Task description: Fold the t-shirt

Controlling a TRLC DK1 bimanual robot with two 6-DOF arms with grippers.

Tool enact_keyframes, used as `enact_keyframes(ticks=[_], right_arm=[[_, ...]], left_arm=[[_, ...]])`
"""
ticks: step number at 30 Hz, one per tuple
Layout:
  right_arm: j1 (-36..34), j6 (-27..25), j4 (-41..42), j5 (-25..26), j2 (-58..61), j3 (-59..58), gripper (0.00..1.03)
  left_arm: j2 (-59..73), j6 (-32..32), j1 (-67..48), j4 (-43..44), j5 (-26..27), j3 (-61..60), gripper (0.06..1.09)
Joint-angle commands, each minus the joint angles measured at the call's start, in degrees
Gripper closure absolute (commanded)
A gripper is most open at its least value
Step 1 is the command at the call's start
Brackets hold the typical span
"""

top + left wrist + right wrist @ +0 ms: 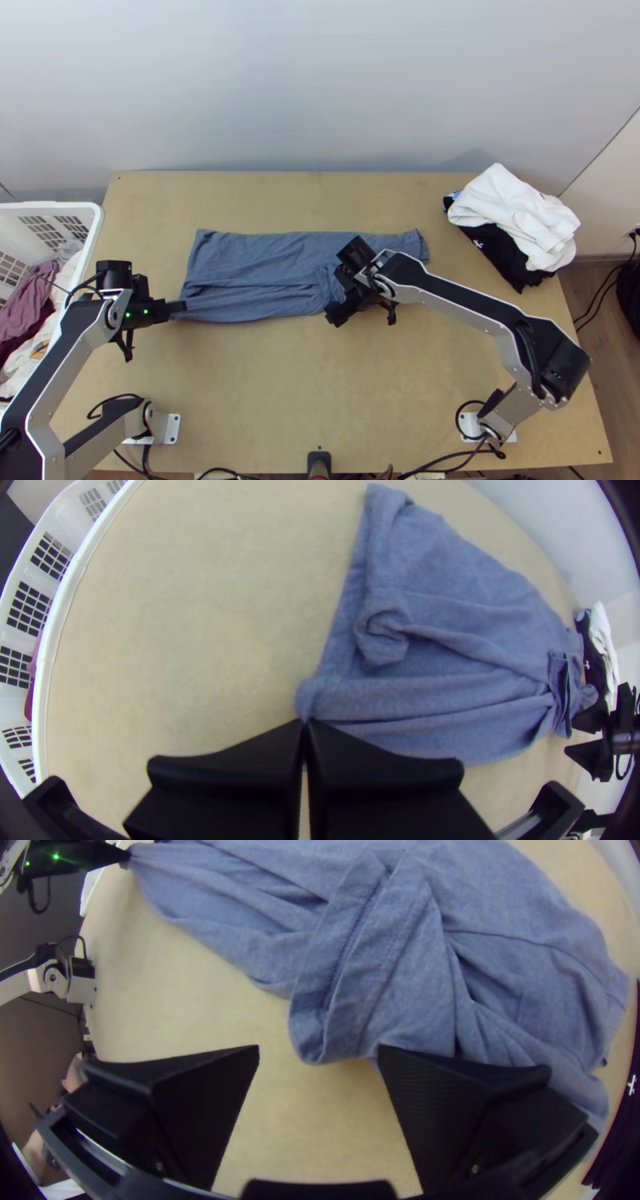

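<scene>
A blue-grey cloth t-shirt (256, 264) is lying across the middle of the light wooden surface (320, 384) in a long, layered strip, with creases running along its near side. The left claw (304, 723) is gripping its near left corner, the two black fingers meeting at the tips with fabric between them. The right claw (320, 1048) is standing open at the near edge, one fingertip touching or almost touching the cloth; a stitched hem band (360, 940) is lying turned across the layers just beyond.

The lengthwise fold seems to be the step in hand, with the near side apparently being lined up. The next move is probably calling for the right claw to be closing on the edge by that hem band, without catching the layers underneath, so that both claws can be pulling the near side taut and straight. A curled bit of cloth (383, 633) towards the left end is likely needing smoothing too, as it could be leaving a lump. Folding the strip across its length seems to be waiting after that.

A white plastic basket (94, 240) is standing by the left edge.
</scene>
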Motion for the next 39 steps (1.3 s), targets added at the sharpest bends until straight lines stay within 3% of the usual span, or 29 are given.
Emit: enact_keyframes(ticks=[1,4,14,24,34,39], right_arm=[[-1.9,-0.7,3.2,1.0,1.3,-1.0,0.61],[-3.4,-1.7,3.4,1.0,-0.6,-1.8,1.00],[-6.9,-1.4,-1.4,2.1,-15.4,-9.3,1.00],[-9.5,-5.1,-17.1,2.1,-30.3,-14.7,1.00],[-7.2,-10.2,-35.5,2.1,-37.3,-20.7,1.00],[-5.6,-9.7,-36.0,2.1,-37.6,-20.9,1.00]], left_arm=[[1.1,0.0,0.1,0.5,0.1,0.5,1.05],[1.2,0.2,0.1,0.6,0.1,0.4,1.05],[0.4,0.0,0.1,0.5,0.1,0.5,1.05],[-2.4,0.0,0.2,-0.5,0.2,0.5,1.05],[-5.3,0.3,-0.1,-1.9,0.1,0.8,1.05],[-7.2,0.5,-0.1,-4.2,0.5,1.0,1.05]])
